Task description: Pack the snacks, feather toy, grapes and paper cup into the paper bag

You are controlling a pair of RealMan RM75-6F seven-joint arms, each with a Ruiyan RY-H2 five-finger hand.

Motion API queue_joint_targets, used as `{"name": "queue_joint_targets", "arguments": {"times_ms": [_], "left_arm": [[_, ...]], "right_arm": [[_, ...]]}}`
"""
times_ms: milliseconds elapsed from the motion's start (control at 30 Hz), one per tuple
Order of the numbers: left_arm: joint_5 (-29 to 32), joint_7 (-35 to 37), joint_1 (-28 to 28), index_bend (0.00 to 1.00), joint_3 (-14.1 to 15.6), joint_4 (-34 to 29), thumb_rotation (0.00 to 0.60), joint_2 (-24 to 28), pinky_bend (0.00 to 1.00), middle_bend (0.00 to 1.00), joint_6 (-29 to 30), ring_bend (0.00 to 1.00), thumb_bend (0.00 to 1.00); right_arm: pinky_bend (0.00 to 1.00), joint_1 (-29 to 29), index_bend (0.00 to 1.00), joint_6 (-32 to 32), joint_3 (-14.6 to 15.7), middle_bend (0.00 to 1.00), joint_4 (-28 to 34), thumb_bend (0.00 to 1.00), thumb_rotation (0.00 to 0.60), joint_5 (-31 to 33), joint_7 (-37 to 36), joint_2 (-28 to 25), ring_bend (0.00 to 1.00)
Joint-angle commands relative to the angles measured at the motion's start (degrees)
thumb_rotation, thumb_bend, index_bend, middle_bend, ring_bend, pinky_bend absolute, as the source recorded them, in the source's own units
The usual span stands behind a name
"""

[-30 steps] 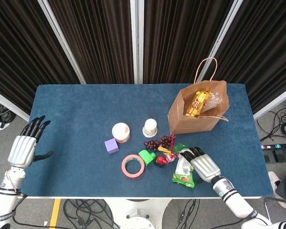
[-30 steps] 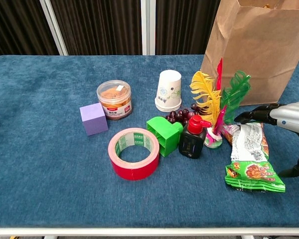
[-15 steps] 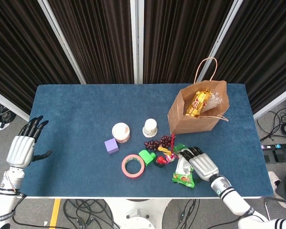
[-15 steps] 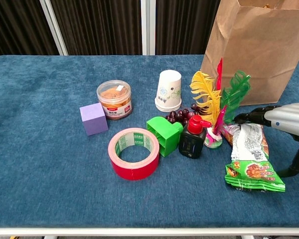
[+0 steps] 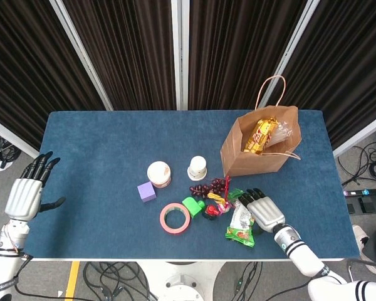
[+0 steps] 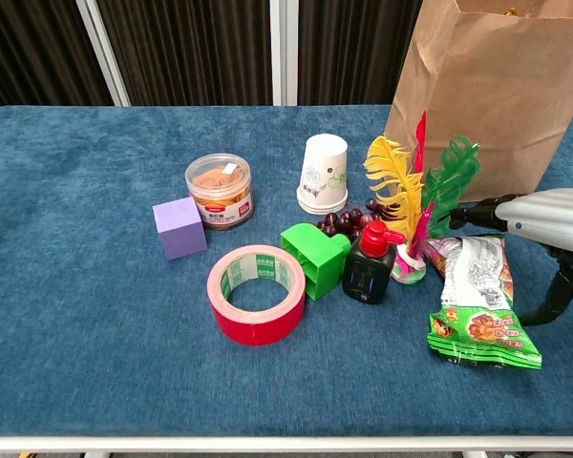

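1. Right hand (image 5: pixel 264 212) low over table (image 5: pixel 100 157), just right of green snack bag (image 5: pixel 240 226); fingers spread, reaching toward feather toy (image 6: pixel 413 205), thumb hanging down by bag's right edge. No grip seen; contact with bag not resolvable.
2. Left hand (image 5: pixel 25 194) off table's left edge, fingers apart, holding nothing.
3. Snack bag flat on table near front edge, just right of feather toy. Long axis front-to-back, printed green end toward robot, pale crinkled end toward paper bag (image 5: pixel 261 147).
4. Handling, judged: light, soft foil pouch, slippery and crushable. Best taken across narrow width near middle, thumb under 1 long edge, fingers over other; light squeeze only.
5. Feather toy upright, base on table, plumes pointing up, tips leaning toward paper bag. Very light, floppy; hold at base or stem.
6. Grapes (image 6: pixel 347 220) behind black bottle (image 6: pixel 369 263), beside inverted cup (image 6: pixel 323 173). Grapes bruise and roll; lift by cluster. Cup thin, crushable; hold around wall.
7. Paper bag upright at back right, mouth open, 1 yellow snack inside.
8. Not task items: jar (image 6: pixel 219 190), purple cube (image 6: pixel 180 227), tape roll (image 6: pixel 257 292), green block (image 6: pixel 314 256).
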State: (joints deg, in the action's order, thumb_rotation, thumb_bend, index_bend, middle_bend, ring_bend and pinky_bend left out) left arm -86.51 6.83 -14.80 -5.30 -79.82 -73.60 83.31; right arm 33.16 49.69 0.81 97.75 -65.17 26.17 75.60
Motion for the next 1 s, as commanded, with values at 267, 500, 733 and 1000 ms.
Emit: {"name": "queue_joint_targets", "arguments": {"times_ms": [267, 500, 733, 1000], "left_arm": [[0.35, 0.24, 0.27, 0.16, -0.26, 0.2, 0.6, 0.15, 0.18, 0.14, 0.23, 0.05, 0.15], [0.43, 0.66, 0.37, 0.16, -0.3, 0.56, 0.6, 0.05, 0.18, 0.14, 0.22, 0.05, 0.15], [0.34, 0.79, 0.42, 0.16, -0.25, 0.78, 0.6, -0.09, 0.18, 0.14, 0.2, 0.05, 0.15], [0.34, 1.12, 0.52, 0.16, -0.34, 0.78, 0.6, -0.04, 0.18, 0.14, 0.33, 0.05, 0.15]], "right_arm": [[0.0, 1.35, 0.09, -1.61, 0.03, 0.13, -2.58, 0.0, 0.6, 1.79, -0.35, 2.17, 0.0], [0.04, 0.87, 0.3, 0.74, -0.38, 0.22, -4.26, 0.0, 0.6, 1.44, -0.72, 3.81, 0.06], [0.22, 0.76, 0.49, 2.05, -0.36, 0.32, -4.52, 0.09, 0.6, 3.8, 1.65, 4.76, 0.19], [0.36, 0.61, 0.62, 4.69, -0.27, 0.41, -4.2, 0.23, 0.6, 5.01, 4.88, 5.47, 0.3]]}}
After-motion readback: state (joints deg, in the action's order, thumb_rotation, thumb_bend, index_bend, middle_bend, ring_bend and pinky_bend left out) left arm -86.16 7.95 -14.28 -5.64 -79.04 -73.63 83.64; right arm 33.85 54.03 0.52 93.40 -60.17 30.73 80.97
